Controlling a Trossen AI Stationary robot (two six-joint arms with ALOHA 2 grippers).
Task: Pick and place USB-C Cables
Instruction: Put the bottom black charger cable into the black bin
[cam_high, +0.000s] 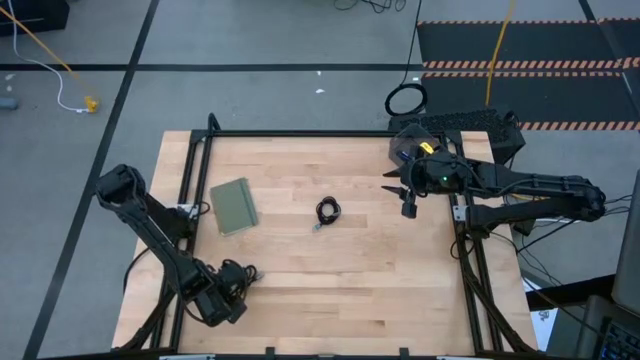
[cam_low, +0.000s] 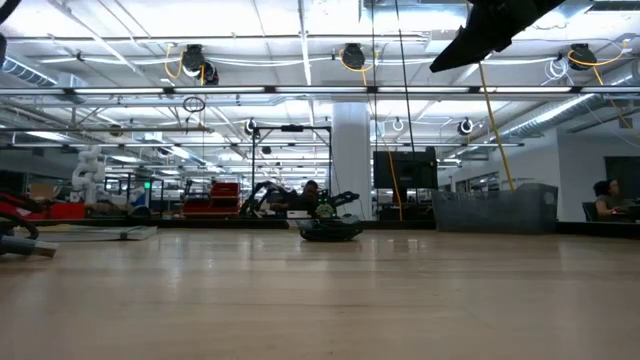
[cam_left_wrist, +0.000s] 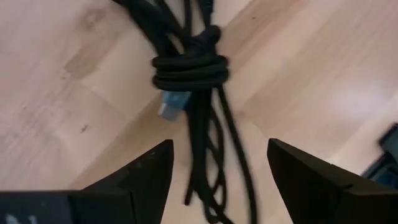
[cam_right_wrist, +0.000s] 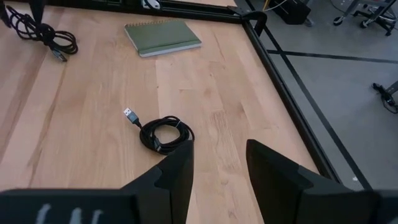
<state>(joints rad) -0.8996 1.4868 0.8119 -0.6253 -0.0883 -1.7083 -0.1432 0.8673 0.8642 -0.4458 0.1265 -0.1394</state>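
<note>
One black USB-C cable bundle (cam_left_wrist: 189, 68) lies on the table at its near left (cam_high: 247, 272). My left gripper (cam_left_wrist: 217, 180) hangs over it, open, with the bundle's loose strands running between its fingers. A second black cable coil (cam_high: 327, 211) lies at the table's middle, its plug (cam_right_wrist: 129, 114) sticking out; the low view shows it too (cam_low: 330, 229). My right gripper (cam_high: 408, 203) is to the right of that coil, raised and open (cam_right_wrist: 221, 168). Something bluish (cam_high: 403, 152) shows partly under the right arm; whether it is the blue-purple cable I cannot tell.
A green spiral notebook (cam_high: 234, 207) lies flat on the table's left half. A black frame rail (cam_high: 300, 133) runs along the far edge and down both sides. A black ring-shaped cord loop (cam_high: 405, 100) and a yellow cord (cam_high: 497, 50) lie on the floor beyond the table.
</note>
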